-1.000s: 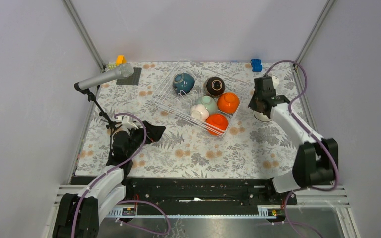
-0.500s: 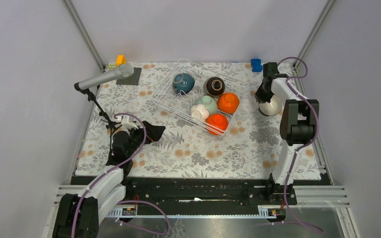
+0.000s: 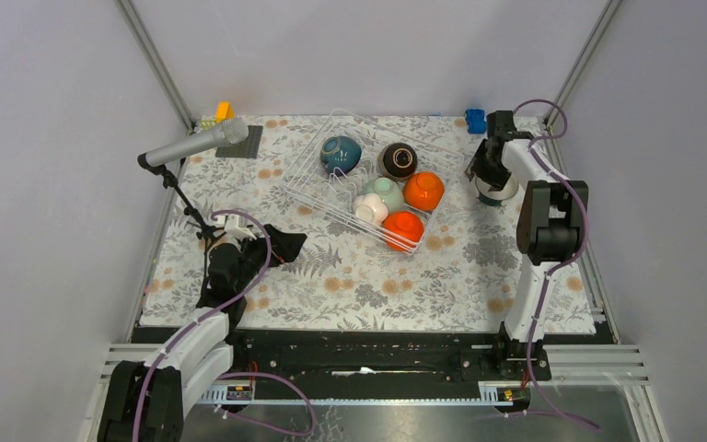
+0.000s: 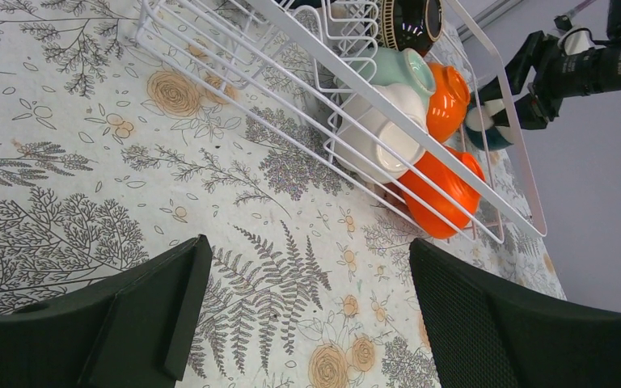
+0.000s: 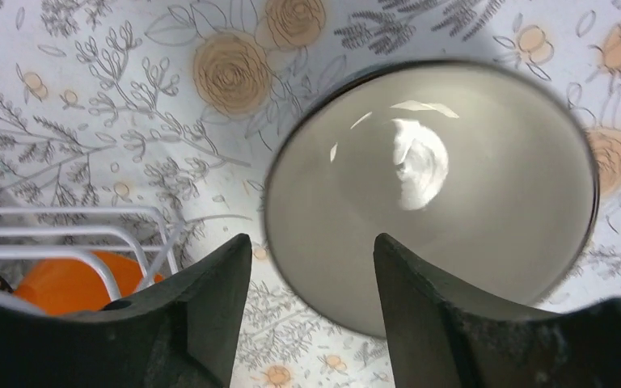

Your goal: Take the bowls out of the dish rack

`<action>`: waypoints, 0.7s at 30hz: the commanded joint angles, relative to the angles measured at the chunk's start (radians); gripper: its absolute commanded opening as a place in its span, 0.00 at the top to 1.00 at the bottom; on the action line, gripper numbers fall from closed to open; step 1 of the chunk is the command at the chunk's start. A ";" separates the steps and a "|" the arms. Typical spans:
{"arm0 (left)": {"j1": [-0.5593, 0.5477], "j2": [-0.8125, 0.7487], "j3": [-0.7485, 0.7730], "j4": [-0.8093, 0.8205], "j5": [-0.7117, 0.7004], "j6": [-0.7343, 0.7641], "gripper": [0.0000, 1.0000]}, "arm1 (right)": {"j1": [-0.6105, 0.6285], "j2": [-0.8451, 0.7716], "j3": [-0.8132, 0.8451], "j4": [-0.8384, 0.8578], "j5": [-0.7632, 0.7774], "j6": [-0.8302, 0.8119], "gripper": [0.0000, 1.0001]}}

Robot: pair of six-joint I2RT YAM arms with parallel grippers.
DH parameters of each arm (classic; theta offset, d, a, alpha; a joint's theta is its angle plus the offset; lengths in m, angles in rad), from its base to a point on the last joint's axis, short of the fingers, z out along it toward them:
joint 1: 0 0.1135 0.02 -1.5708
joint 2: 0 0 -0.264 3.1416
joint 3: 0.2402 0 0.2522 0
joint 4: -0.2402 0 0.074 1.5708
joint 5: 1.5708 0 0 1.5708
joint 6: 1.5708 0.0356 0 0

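Black fingers (image 5: 194, 323) of the right gripper (image 5: 311, 246) were cut off by the lower edge of the wrist view. Whether either one touched the bowl below could not be made out. They stood well spread, and the near rim of a grey bowl (image 5: 428, 186) showed in the gap between them.

That bowl sat upright on the flowered cloth (image 3: 350, 276), just right of the rack. It was glossy and pale inside with a dark rim. From above, the right arm hid most of it. From the left wrist view it was small and far off, and its outside looked dark low down.

The left gripper (image 4: 306, 250) was spread wide with nothing between its fingers, over the cloth and well apart from the rack.

The white wire rack (image 3: 318, 189) lay at the far middle of the table and held six bowls, none upright. These were a teal bowl (image 3: 341, 154), a brown bowl (image 3: 397, 160), a mint bowl (image 3: 388, 191), a white bowl (image 3: 369, 210) and two orange bowls (image 3: 423, 191), the wires crossing them.
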 commanded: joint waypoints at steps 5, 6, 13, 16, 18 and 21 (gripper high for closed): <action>0.000 -0.028 0.000 0.035 -0.002 0.011 0.02 | 0.002 -0.292 -0.137 0.090 -0.067 -0.070 0.36; 0.000 -0.036 -0.002 0.033 -0.003 0.013 0.02 | 0.003 -0.321 -0.161 0.113 -0.093 -0.071 0.36; 0.000 -0.053 -0.007 0.032 -0.003 0.014 0.01 | 0.038 -0.448 -0.242 0.167 -0.289 -0.108 0.26; 0.000 -0.049 -0.005 0.035 0.003 0.013 0.01 | 0.115 -0.496 -0.251 0.168 -0.277 -0.152 0.18; 0.000 -0.049 -0.005 0.037 0.005 0.015 0.01 | 0.169 -0.519 -0.250 0.168 -0.270 -0.170 0.16; 0.000 -0.051 -0.006 0.039 0.008 0.016 0.01 | 0.240 -0.532 -0.237 0.168 -0.306 -0.175 0.15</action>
